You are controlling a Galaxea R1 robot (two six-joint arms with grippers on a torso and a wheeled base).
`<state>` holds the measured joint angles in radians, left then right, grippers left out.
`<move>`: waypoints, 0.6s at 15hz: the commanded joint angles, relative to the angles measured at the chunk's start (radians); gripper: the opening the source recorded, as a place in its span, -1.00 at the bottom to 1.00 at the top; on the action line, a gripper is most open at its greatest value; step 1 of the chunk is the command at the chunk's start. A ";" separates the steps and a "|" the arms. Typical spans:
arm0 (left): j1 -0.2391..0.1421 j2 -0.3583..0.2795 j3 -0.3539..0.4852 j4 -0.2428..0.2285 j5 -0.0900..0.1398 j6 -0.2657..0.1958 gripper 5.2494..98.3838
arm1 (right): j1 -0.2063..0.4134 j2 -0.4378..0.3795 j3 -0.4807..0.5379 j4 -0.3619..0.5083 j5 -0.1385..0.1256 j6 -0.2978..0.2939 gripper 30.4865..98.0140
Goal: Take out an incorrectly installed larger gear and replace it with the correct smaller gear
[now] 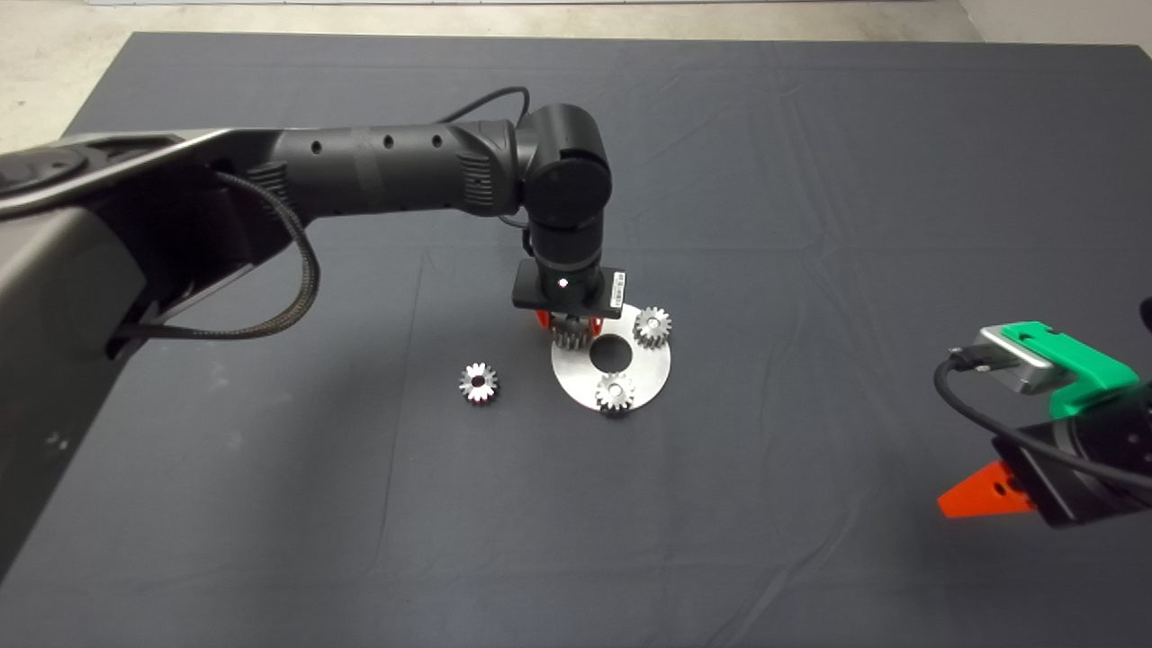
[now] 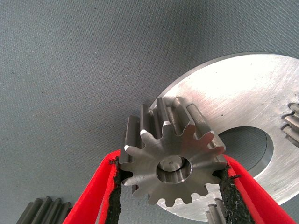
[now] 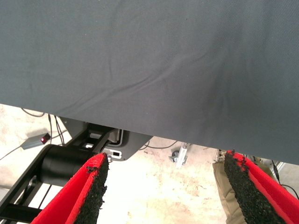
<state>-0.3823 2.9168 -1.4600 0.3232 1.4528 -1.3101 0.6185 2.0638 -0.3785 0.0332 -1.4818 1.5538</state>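
Note:
My left gripper (image 1: 569, 331) reaches down over the far-left edge of the round silver plate (image 1: 650, 376). It is shut on the larger gear (image 2: 172, 161), with one black pad on each side of its teeth. That gear stands upright at the plate's rim (image 2: 243, 88), and a pin end shows inside its bore. The smaller gear (image 1: 479, 382), with a dark bore, lies flat on the mat to the left of the plate, and its teeth (image 2: 43, 212) show in the left wrist view. My right gripper (image 1: 976, 495) waits open at the lower right.
Two more small gears (image 1: 652, 326) (image 1: 615, 391) sit on the plate around its large centre hole (image 1: 614, 352). The right wrist view shows the mat's edge (image 3: 154, 130), with floor, cables and a black frame beyond it.

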 commanded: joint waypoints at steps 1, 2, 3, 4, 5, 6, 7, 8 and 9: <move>-0.015 0.008 0.005 0.004 -0.006 0.006 -0.13 | 0.020 0.005 0.003 -0.022 0.003 -0.001 0.05; -0.015 0.008 0.005 0.002 -0.005 0.006 -0.13 | 0.020 0.005 0.003 -0.024 0.003 -0.001 0.05; -0.015 0.008 0.005 0.000 -0.003 0.005 -0.13 | 0.020 0.005 0.003 -0.024 0.003 -0.001 0.05; -0.015 0.006 0.006 -0.001 -0.005 0.003 -0.13 | 0.020 0.006 0.003 -0.024 0.003 -0.001 0.05; -0.015 0.007 0.013 -0.003 -0.005 0.000 -0.13 | 0.020 0.005 0.003 -0.024 0.003 -0.001 0.05; -0.015 0.006 0.017 -0.012 -0.003 -0.003 -0.13 | 0.020 0.002 0.003 -0.024 0.003 -0.001 0.05; -0.015 0.002 0.022 -0.028 -0.003 -0.005 -0.13 | 0.020 0.000 0.003 -0.024 0.003 -0.001 0.05; -0.016 0.002 0.023 -0.041 -0.003 -0.005 -0.13 | 0.020 0.000 0.003 -0.024 0.003 -0.001 0.05; -0.020 0.002 0.026 -0.053 0.000 -0.005 -0.13 | 0.020 -0.001 0.001 -0.025 0.003 -0.001 0.05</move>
<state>-0.3823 2.9172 -1.4577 0.3174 1.4553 -1.3117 0.6185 2.0662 -0.3789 0.0332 -1.4817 1.5534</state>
